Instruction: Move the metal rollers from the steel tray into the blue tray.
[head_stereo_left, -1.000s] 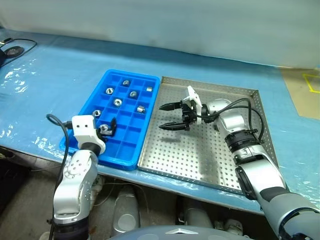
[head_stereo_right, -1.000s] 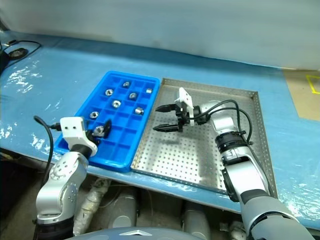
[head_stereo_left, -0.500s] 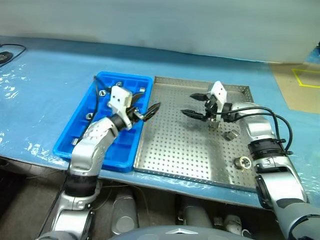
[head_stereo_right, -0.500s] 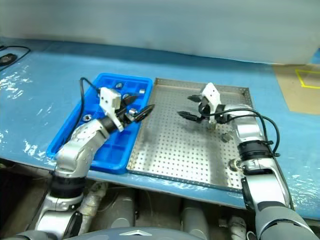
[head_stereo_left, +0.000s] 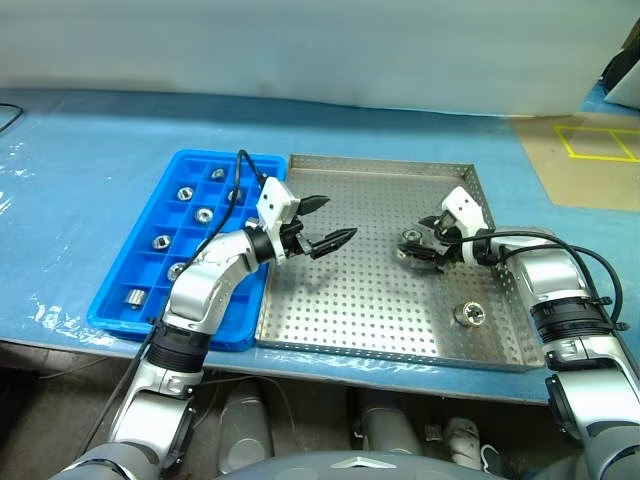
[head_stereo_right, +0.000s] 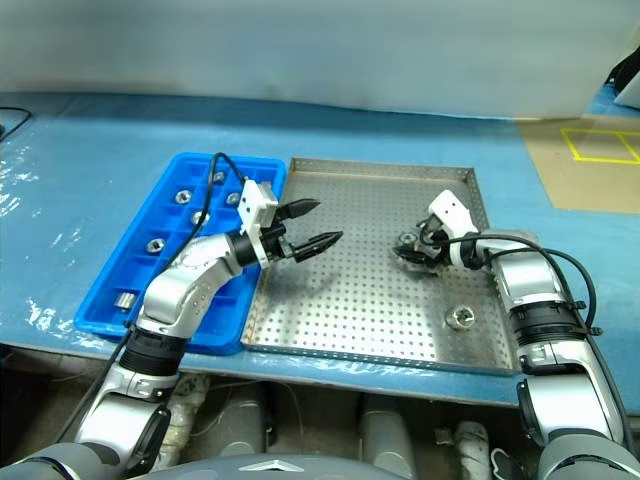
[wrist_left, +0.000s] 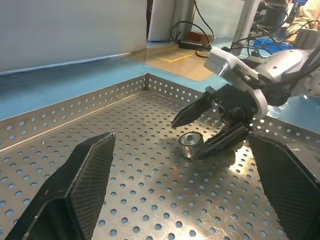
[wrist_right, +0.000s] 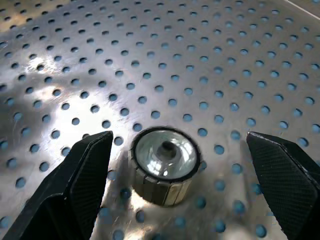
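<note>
1. The blue tray (head_stereo_left: 150, 290) lies on the left part of the bench (head_stereo_left: 80, 150), its long right side running along the left rim of the steel tray (head_stereo_left: 370, 310).
2. Several metal rollers sit in the blue tray, each in its own cell: one near the front left corner (head_stereo_left: 134, 297), others further back along the left and middle columns (head_stereo_left: 160, 241), (head_stereo_left: 184, 192), (head_stereo_left: 204, 214).
3. My left pincer (head_stereo_left: 322, 222) reaches from over the blue tray's right side out above the left part of the steel tray. Its two black fingers (wrist_left: 75, 195) are spread wide with nothing between them, and it hangs clear of the perforated floor.
4. The steel tray fills the middle of the bench, and most of its dotted floor is bare.
5. My right pincer (head_stereo_left: 418, 238) is low over the right half of the steel tray, toward the far right corner, pointing leftward. Its fingers (wrist_right: 75, 185) stand apart on either side of one roller (wrist_right: 164, 164), which rests upright on the floor with its hole facing up. Neither finger touches it yet.
6. Another roller (head_stereo_left: 468, 314) lies alone on the steel tray nearer the front right corner, well apart from both pincers.
</note>
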